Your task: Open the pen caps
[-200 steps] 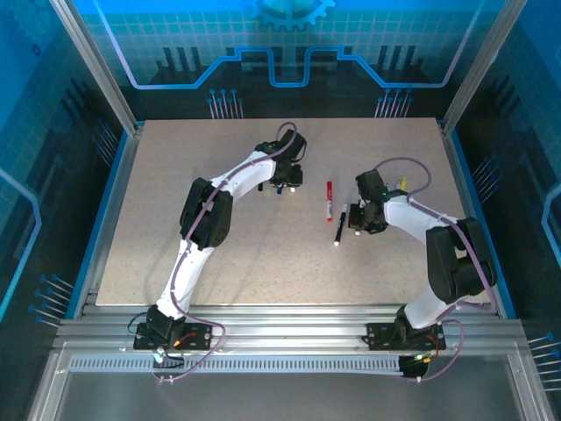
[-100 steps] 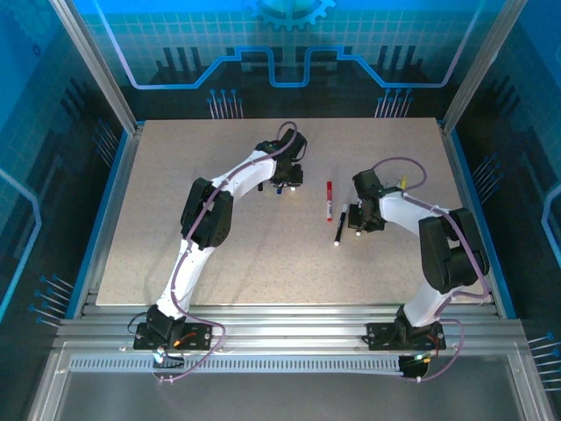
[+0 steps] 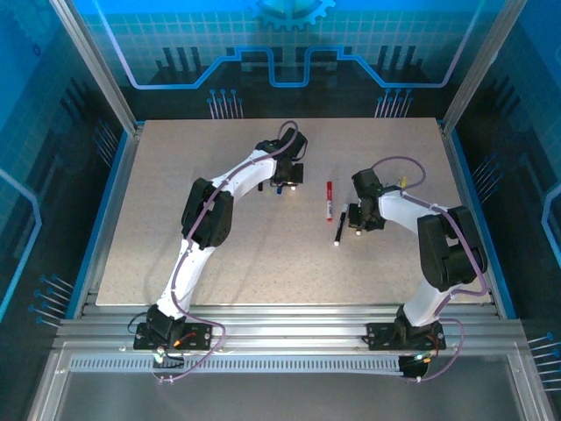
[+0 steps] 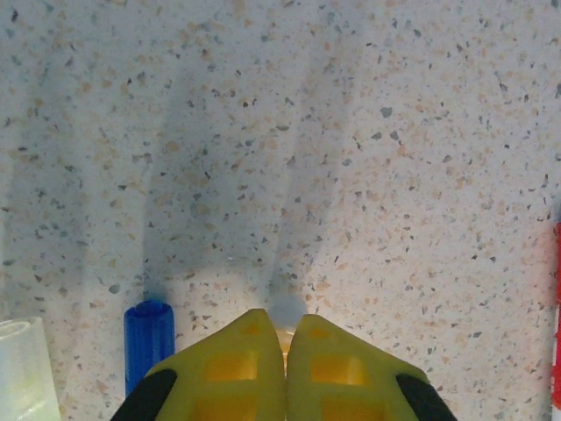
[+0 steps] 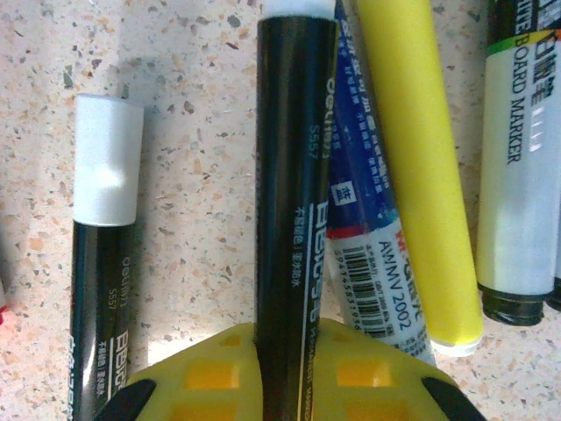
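Right gripper (image 5: 287, 340): my yellow pads (image 5: 210, 373) are clamped on a black pen (image 5: 294, 193). Its barrel runs straight away from me between them. Its far end is white and cut off by the frame edge, so I cannot tell whether that is a cap.

Left of the held pen, a second black pen (image 5: 95, 298) lies on the tabletop (image 5: 193, 105), and its far end is a white piece (image 5: 108, 158). Its near part is hidden behind my pad.

Right of the held pen lie a blue pen (image 5: 359, 202), partly covered by the held barrel, then a yellow pen (image 5: 408, 132) touching it. A white marker (image 5: 521, 158) lies at the frame edge.

From above, the second black pen lies just beside this gripper, with a red pen (image 3: 329, 200) just past it.

Left gripper (image 4: 285, 323): farther out on the tabletop, with the pads pressed together along their full visible length. A small pale round thing (image 4: 287, 309) sits at the very tips. I cannot tell what it is, or whether the pads nip it.

A blue cap (image 4: 149, 338) lies just left of this gripper, its near end hidden behind the pad. A clear cap (image 4: 22, 364) lies farther left, cut off at the corner. A red strip (image 4: 556, 316) at the right edge is too cropped to identify.
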